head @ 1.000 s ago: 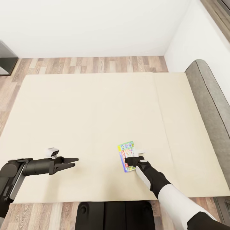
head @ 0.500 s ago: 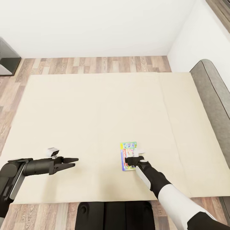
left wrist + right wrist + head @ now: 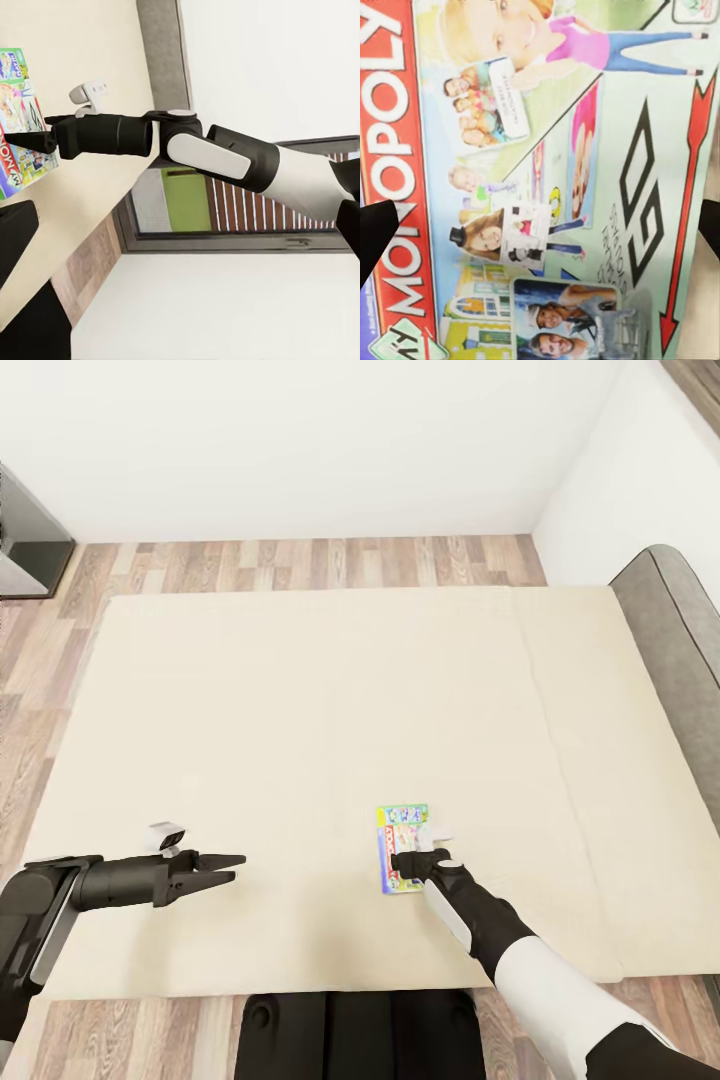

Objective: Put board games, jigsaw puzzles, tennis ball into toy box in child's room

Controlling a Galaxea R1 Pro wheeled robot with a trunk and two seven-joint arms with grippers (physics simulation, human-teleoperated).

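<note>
A green-edged board game (image 3: 401, 828), printed MONOPOLY, lies low over the beige mattress of the bed (image 3: 300, 690) near its front edge. My right gripper (image 3: 412, 865) points down onto it. In the right wrist view the game's face (image 3: 547, 172) spans the gap between the two black fingertips (image 3: 376, 232), which sit at its long edges, so my right gripper (image 3: 540, 229) is shut across its width. The left wrist view catches the game (image 3: 19, 127) under the right arm. My left gripper (image 3: 238, 867) hovers open over bare mattress at the front left.
The grey headboard (image 3: 680, 630) runs along the bed's right side. Wood plank floor (image 3: 300, 560) lies beyond the bed, up to a white wall. A dark cabinet (image 3: 25, 550) stands at the far left. My base (image 3: 360, 1035) is against the bed's front edge.
The camera has moved, so the bed has slid right in the picture. The board game stayed at my right gripper and turned from tilted to square with it. The left arm is unchanged.
</note>
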